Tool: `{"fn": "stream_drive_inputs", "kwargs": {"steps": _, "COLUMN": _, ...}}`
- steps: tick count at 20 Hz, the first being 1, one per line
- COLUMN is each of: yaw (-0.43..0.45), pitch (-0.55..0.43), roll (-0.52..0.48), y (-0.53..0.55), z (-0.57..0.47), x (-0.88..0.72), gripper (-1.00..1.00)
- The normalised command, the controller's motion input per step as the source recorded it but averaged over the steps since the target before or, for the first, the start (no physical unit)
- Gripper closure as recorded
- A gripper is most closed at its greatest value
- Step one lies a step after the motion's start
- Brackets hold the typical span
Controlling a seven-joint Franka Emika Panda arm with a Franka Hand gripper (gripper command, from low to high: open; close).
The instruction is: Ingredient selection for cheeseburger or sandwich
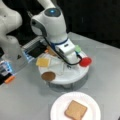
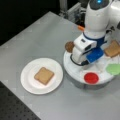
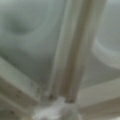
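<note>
Gripper point(image 1: 68, 65) low over the round tray point(image 1: 75, 75) — fingertips hidden, grasp impossible to tell — one toast slice point(image 2: 44, 75) on plate point(image 2: 27, 75).

A grey, matte table top point(image 1: 22, 100) is seen filling most of both front views, and its surface is softly and evenly lit, with only faint shadows thrown on it. Beyond the far edge of the table, a black backdrop point(image 1: 95, 17) is stretched across a front view's top. In a front view, the same darkness is found at the top left point(image 2: 17, 17), where the table's edge runs on a slant. At that view's bottom left, a dark perforated surface point(image 2: 12, 107) is shown below the table's edge.
</note>
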Motion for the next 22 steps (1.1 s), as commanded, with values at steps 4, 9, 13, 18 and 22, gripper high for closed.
{"fn": "stream_drive_inputs", "kwargs": {"steps": 4, "yaw": -0.242, "pitch": 0.146, "roll": -0.175, "y": 0.04, "z": 0.51, "x": -0.1, "gripper": -1.0}}
{"fn": "stream_drive_inputs", "kwargs": {"steps": 9, "yaw": -0.09, "pitch": 0.116, "roll": -0.132, "y": 0.07, "z": 0.27, "x": 0.02, "gripper": -1.0}}
{"fn": "stream_drive_inputs", "kwargs": {"steps": 13, "yaw": -0.07, "pitch": 0.094, "roll": -0.093, "y": 0.06, "z": 0.14, "x": 0.1, "gripper": -1.0}}
{"fn": "stream_drive_inputs", "kwargs": {"steps": 18, "yaw": -0.297, "pitch": 0.007, "roll": -0.065, "y": -0.03, "z": 0.22, "x": -0.01, "gripper": -1.0}}
{"fn": "stream_drive_inputs", "kwargs": {"steps": 22, "yaw": -0.427, "pitch": 0.028, "roll": -0.096, "y": -0.2, "z": 0.26, "x": -0.1, "gripper": -1.0}}
